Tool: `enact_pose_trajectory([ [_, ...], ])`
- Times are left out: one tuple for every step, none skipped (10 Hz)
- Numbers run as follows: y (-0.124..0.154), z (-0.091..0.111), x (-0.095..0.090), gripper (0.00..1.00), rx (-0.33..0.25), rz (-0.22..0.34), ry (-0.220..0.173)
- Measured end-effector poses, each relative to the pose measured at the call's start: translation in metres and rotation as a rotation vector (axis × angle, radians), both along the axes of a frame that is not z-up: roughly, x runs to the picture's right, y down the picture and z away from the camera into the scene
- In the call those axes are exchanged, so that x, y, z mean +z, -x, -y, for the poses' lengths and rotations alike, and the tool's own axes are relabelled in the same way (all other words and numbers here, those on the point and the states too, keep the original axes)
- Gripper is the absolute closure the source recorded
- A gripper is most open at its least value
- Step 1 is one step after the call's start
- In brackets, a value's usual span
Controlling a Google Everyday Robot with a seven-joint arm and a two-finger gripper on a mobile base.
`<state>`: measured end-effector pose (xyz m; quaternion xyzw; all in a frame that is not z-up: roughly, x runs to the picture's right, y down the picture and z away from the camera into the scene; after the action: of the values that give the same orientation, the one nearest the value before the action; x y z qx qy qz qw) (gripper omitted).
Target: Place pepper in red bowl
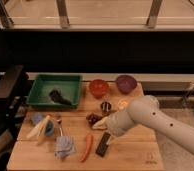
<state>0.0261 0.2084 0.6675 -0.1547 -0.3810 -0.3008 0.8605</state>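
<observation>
The pepper (87, 146), long and red-orange, lies on the wooden table (135, 159) near the front, just left of a black slab (104, 144). The red bowl (98, 87) stands at the back centre, left of a purple bowl (125, 83). My white arm reaches in from the right. Its gripper (102, 123) hangs well above the table beside the dark red grape cluster (93, 118), above and right of the pepper and well in front of the red bowl. The arm's bulk hides much of the gripper.
A green tray (55, 77) with a dark object (59, 97) stands back left. A small brown item (106, 106) and a pale orange cup (122, 104) sit mid-table. A yellow item (40, 128), a blue cup (37, 118) and a blue cloth (64, 146) lie front left.
</observation>
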Motion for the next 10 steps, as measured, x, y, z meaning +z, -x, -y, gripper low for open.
enact_pose_trajectory([
  [0.019,-0.004,-0.002,0.35,0.017,0.033,-0.022],
  [0.029,-0.005,-0.004,0.35,0.022,0.045,-0.031],
  [0.032,-0.006,-0.005,0.35,0.021,0.050,-0.032],
  [0.031,-0.006,-0.005,0.35,0.022,0.048,-0.033],
  [0.030,-0.006,-0.005,0.35,0.024,0.048,-0.033],
  [0.031,-0.006,-0.005,0.35,0.025,0.055,-0.028],
  [0.030,-0.005,-0.003,0.35,0.033,0.058,-0.030],
  [0.035,-0.007,0.003,0.35,0.036,0.068,-0.029],
  [0.043,-0.008,0.009,0.35,0.046,0.088,-0.024],
  [0.046,-0.009,0.012,0.35,0.054,0.101,-0.022],
])
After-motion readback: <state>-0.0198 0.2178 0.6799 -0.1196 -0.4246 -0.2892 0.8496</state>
